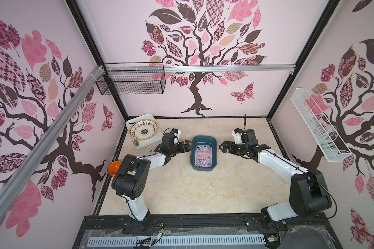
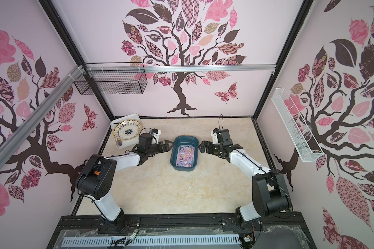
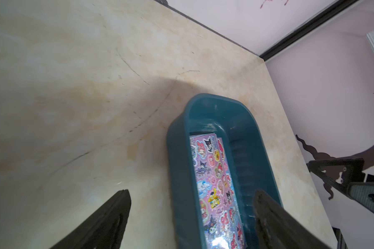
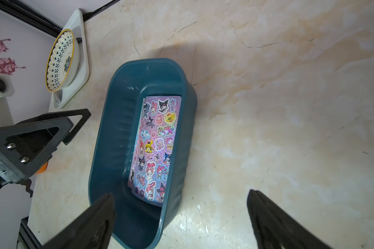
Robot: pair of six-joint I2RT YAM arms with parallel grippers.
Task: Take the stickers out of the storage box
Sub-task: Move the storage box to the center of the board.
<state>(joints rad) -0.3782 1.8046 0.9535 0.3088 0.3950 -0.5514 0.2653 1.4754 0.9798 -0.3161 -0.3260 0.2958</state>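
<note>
The dark teal storage box (image 1: 204, 138) (image 2: 186, 138) stands on the marble table between both arms. The stickers (image 1: 204, 156) (image 2: 186, 157), pink-lilac sheets printed with small cartoon figures, lie flat in its bottom. My left gripper (image 1: 188, 146) (image 3: 192, 191) hangs open at the box's left wall (image 3: 177, 163), one finger outside it and one over the inside. At the right wall (image 4: 181, 129), my right gripper (image 1: 221, 148) (image 4: 181, 193) is open too, straddling it the same way. Neither holds anything. Both wrist views show the stickers (image 3: 214, 179) (image 4: 157, 146).
A white tray (image 1: 136, 120) with a patterned plate (image 1: 143, 130) sits at the back left corner. An orange cup (image 1: 113, 168) stands behind the left arm's elbow. A black wire basket (image 1: 132, 82) and a white mesh basket (image 1: 317, 127) hang on the walls.
</note>
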